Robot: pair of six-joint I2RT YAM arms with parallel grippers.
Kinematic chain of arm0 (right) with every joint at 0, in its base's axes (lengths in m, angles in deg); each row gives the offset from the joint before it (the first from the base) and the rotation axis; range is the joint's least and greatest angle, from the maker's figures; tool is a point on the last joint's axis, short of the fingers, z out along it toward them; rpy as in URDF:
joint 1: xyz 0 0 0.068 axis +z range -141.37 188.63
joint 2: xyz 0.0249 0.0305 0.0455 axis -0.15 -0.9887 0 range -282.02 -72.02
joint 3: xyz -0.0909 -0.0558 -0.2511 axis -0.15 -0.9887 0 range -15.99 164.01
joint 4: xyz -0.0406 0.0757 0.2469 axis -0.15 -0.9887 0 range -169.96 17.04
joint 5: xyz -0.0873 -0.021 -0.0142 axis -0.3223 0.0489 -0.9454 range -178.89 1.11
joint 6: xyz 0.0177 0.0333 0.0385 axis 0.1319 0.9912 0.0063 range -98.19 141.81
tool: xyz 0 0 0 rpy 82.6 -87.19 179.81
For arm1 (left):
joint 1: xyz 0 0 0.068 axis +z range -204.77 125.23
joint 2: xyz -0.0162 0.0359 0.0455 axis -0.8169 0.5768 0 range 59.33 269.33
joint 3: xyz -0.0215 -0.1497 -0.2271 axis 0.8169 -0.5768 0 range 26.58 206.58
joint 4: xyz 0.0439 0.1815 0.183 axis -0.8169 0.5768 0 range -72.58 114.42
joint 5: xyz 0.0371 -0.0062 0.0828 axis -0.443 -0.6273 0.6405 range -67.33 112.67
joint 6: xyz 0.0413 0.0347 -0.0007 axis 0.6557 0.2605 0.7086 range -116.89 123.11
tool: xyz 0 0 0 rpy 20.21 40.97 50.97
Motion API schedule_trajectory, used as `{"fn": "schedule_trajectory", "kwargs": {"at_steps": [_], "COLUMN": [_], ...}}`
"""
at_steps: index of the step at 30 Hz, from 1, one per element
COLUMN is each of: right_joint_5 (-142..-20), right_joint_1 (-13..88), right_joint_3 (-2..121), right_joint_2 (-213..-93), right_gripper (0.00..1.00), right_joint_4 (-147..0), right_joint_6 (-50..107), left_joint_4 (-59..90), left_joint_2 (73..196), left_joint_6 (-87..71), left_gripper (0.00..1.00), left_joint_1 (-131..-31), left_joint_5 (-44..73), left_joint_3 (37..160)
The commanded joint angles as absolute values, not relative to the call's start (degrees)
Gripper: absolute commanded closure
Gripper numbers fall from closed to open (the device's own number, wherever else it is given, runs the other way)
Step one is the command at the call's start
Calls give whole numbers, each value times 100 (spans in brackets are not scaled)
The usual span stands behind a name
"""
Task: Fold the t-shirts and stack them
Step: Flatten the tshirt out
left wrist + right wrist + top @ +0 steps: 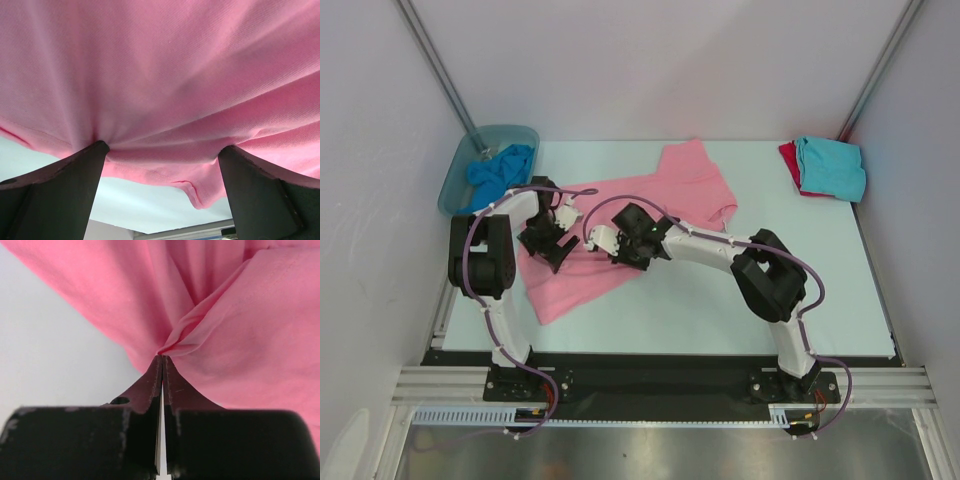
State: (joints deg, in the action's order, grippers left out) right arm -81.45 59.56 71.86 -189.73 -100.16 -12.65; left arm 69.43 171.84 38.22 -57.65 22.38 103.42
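The light pink t-shirt (692, 182) lies spread across the middle of the table, partly rumpled. My left gripper (557, 250) is over its left part. In the left wrist view the gripper (162, 150) is open, with the jaws wide apart, and the pink t-shirt (165, 75) is pressed against both fingertips (95, 152). My right gripper (601, 240) is just right of it. In the right wrist view the gripper (162, 359) is shut on a pinched fold of the pink t-shirt (240, 330). The turquoise t-shirt (832, 167) lies folded on the red t-shirt (787, 158) at the back right.
A translucent grey-blue tub (460, 178) at the back left holds the crumpled brighter blue t-shirt (500, 170). White walls enclose the table on three sides, with metal poles in the back corners.
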Motion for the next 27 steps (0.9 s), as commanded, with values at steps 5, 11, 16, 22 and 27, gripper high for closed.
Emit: {"fn": "schedule_trajectory", "kwargs": {"at_steps": [5,11,16,22,27], "right_joint_5": [-8861,-9266,-9601,-9856,-10005], "right_joint_1": [5952,5645,5293,4511,3984], "right_joint_3": [7559,7647,7550,7603,7568], "right_joint_2": [-18752,-18365,-17865,-17258,-16809], "right_gripper": [100,100,100,100,100], "right_joint_4": [-9898,-10047,-10160,-10381,-10416], "right_joint_6": [-1782,-2345,-2785,-3189,-3408], "left_joint_4": [6128,6110,6101,6102,6172], "left_joint_2": [17323,17297,17349,17429,17569], "left_joint_6": [4126,4222,4231,4336,4398], "left_gripper": [0,0,0,0,1], "left_joint_1": [-5688,-5688,-5688,-5688,-5680], "left_joint_5": [2557,2610,2610,2698,2733], "left_joint_3": [10269,10251,10357,10497,10656]}}
